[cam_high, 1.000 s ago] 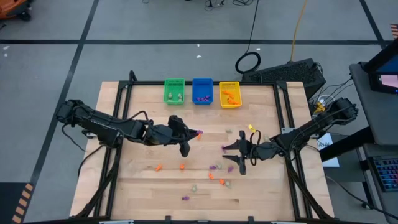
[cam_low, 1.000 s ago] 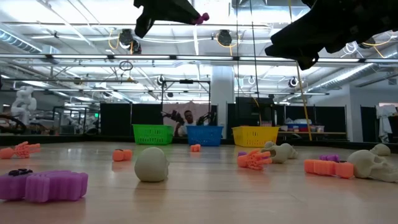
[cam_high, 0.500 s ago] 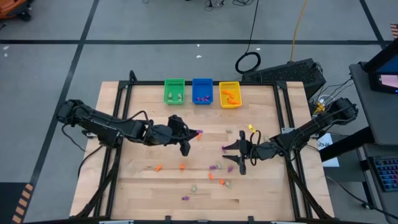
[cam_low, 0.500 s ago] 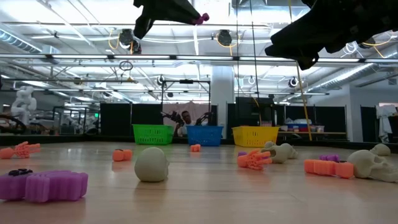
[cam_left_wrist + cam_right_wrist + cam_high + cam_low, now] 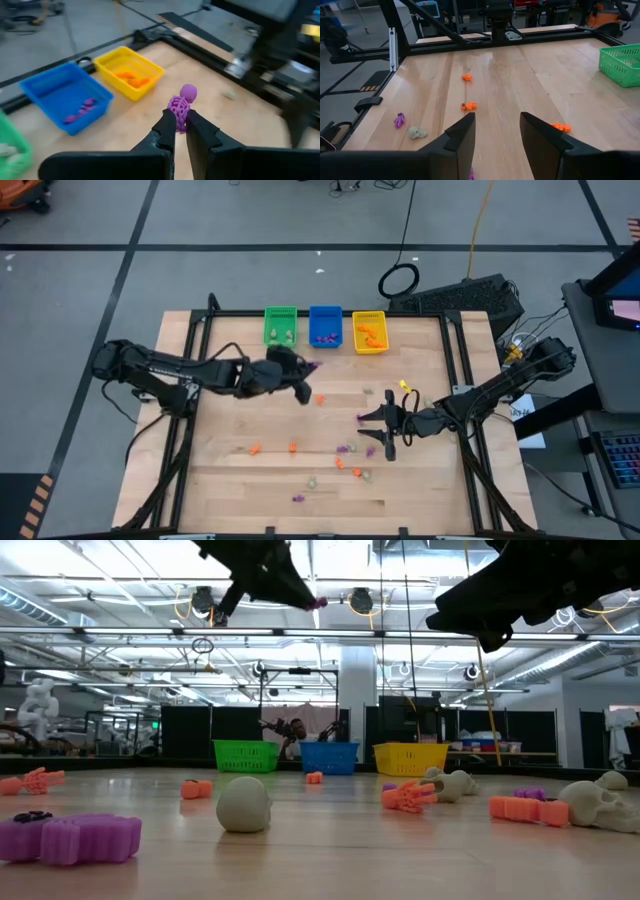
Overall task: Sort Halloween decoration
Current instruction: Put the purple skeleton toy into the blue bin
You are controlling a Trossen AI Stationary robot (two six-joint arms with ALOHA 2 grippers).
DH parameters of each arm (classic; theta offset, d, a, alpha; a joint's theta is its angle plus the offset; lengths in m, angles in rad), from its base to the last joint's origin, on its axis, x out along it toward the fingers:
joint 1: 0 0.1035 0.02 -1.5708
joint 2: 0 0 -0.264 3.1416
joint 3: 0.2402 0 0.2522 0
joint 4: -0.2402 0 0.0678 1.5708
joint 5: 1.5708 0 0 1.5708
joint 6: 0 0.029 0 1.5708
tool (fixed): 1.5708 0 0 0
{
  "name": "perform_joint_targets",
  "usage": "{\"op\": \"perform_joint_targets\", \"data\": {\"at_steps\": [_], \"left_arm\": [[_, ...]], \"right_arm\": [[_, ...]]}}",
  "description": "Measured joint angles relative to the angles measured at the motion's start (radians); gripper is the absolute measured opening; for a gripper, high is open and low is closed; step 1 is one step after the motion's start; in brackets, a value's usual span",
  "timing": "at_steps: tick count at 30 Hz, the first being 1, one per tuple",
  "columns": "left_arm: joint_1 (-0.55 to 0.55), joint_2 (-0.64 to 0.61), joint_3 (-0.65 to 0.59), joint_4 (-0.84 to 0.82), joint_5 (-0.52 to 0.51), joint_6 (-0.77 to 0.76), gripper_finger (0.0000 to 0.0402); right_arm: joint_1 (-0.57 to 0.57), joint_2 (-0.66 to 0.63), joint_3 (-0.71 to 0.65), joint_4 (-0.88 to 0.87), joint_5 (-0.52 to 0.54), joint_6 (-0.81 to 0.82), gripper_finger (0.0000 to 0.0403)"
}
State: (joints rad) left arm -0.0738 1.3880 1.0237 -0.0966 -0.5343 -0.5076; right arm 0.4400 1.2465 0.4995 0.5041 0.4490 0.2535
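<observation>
Halloween decoration trinkets in orange, purple and pale beige lie scattered on the wooden table, such as an orange one and a pale skull. My left gripper hangs above the table, just short of the blue bin. It is shut on a purple skeleton figure, which also shows in the low view. My right gripper stands open over the table's right half, with nothing between its fingers. My left gripper pinches the purple skeleton's lower body between its two fingertips. The fingers come from the table's left, slanting a little downward. The skeleton's round head sticks out beyond the tips. It is lifted clear of the table.
Along the far edge stand a green bin with pale pieces, the blue bin with purple pieces and a yellow bin with orange pieces. Black frame rails border the table's sides. Loose trinkets lie mostly in the near half.
My left gripper has swung toward the table's far edge and the bins in the last half second. It carries the purple skeleton along, still shut on it and clear of the table. My right gripper has kept still.
</observation>
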Motion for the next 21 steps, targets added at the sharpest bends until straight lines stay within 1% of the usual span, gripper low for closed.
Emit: {"op": "perform_joint_targets", "data": {"at_steps": [6, 8, 11, 14, 21], "left_arm": [[0.14, 0.0, 0.0, 0.008, 0.002, 0.06, 0.0025], [0.187, 0.0, 0.0, 0.011, 0.023, 0.077, 0.0025], [0.258, 0.005, 0.0, 0.031, 0.099, 0.116, 0.0025], [0.321, 0.039, 0.0, 0.094, 0.185, 0.189, 0.0025], [0.437, 0.2, 0.0, 0.31, 0.306, 0.285, 0.0025]], "right_arm": [[0.0, 0.0, 0.0, 0.0, 0.0, 0.0, 0.0144], [0.0, 0.0, 0.0, -0.004, 0.0, 0.0, 0.0144], [0.0, 0.0, 0.0, -0.009, 0.0, 0.0, 0.0144], [0.0, 0.0, 0.0, -0.008, 0.0, 0.0, 0.0144], [0.0, 0.0, 0.0, -0.008, 0.0, 0.0, 0.0144]]}}
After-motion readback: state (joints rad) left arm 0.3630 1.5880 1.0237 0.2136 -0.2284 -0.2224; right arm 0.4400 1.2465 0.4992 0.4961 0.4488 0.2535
